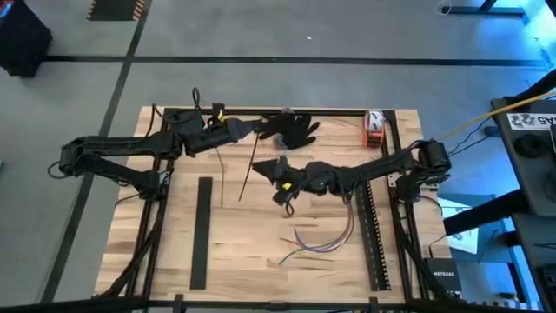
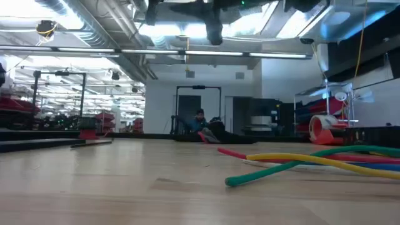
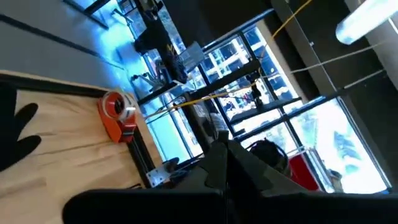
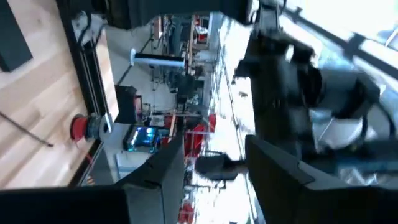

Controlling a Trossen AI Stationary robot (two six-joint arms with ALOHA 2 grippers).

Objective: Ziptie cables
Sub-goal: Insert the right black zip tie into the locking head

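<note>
The cables [image 1: 317,242] are lying loose on the wooden surface [image 1: 174,261], toward its near edge and right of its middle, and we are seeing purple, green, yellow and red strands curving together there. In the low view the same cables [image 2: 312,161] are resting flat on the wood, the green and yellow ones crossing in front of the red.

We are finding the left gripper [image 1: 259,128] held over the far part of the surface, just beside a black glove [image 1: 295,129] lying near the far edge. In its wrist view the two dark fingers [image 3: 249,168] are meeting at a narrow point, so its jaws are looking closed with nothing between them.

The right gripper [image 1: 282,165] is hanging over the middle of the surface, well apart from the cables. Its wrist view shows a clear gap between the fingers [image 4: 273,168], so its jaws are standing open and empty.

A thin dark stick [image 1: 250,165] is lying slanted just left of the right gripper. A long black bar [image 1: 202,230] is sitting on the left half, a slotted black bar [image 1: 372,235] is running along the right side, and an orange tape dispenser [image 1: 373,127] is sitting at the far right corner.
</note>
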